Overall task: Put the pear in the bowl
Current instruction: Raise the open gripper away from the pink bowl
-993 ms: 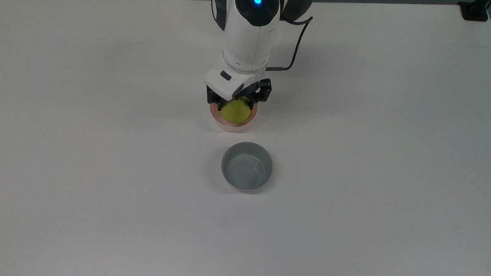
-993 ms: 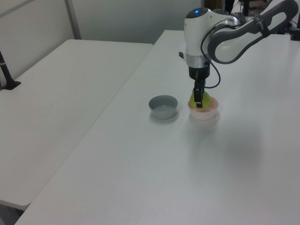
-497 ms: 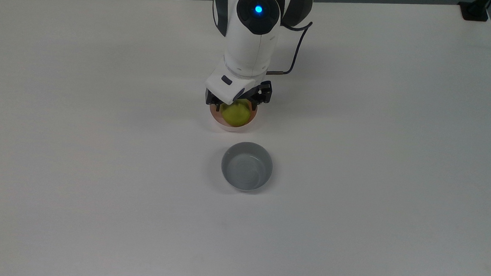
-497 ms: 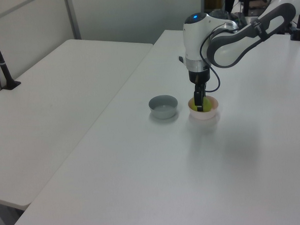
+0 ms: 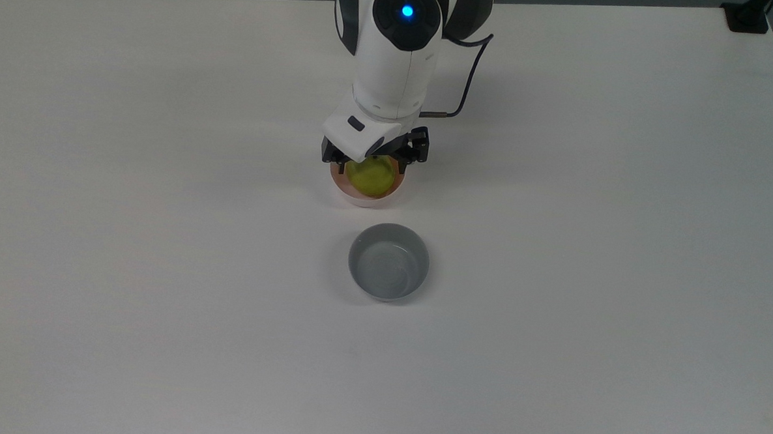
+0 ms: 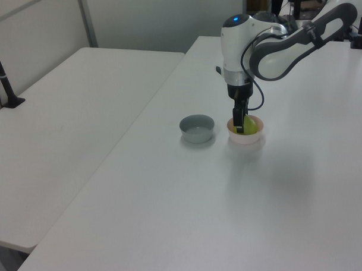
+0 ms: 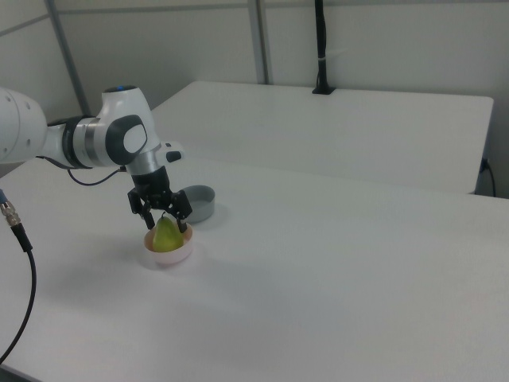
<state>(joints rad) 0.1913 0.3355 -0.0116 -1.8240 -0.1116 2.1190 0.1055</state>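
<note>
The yellow-green pear (image 5: pixel 370 178) (image 7: pixel 166 237) rests inside the pale pink bowl (image 5: pixel 361 201) (image 7: pixel 169 258) near the middle of the white table, its narrow end pointing up. My gripper (image 5: pixel 369 167) (image 7: pixel 165 225) hangs straight down over the bowl. It is open, with one finger on each side of the pear's top and a small gap on both sides. From the left view the pear (image 6: pixel 249 126) peeks out of the bowl (image 6: pixel 246 138) just beside the gripper (image 6: pixel 240 123). The arm covers the bowl's far rim in the top view.
An empty grey bowl (image 5: pixel 388 263) (image 6: pixel 197 128) (image 7: pixel 199 203) stands close to the pink one, below it in the top view. A dark cable (image 5: pixel 468 70) loops from the arm's wrist. A second white table (image 6: pixel 67 115) adjoins on the left view's left.
The gripper came down with the pear from just above the pink bowl into it. Its fingers have since spread, and the pear now sits in the bowl.
</note>
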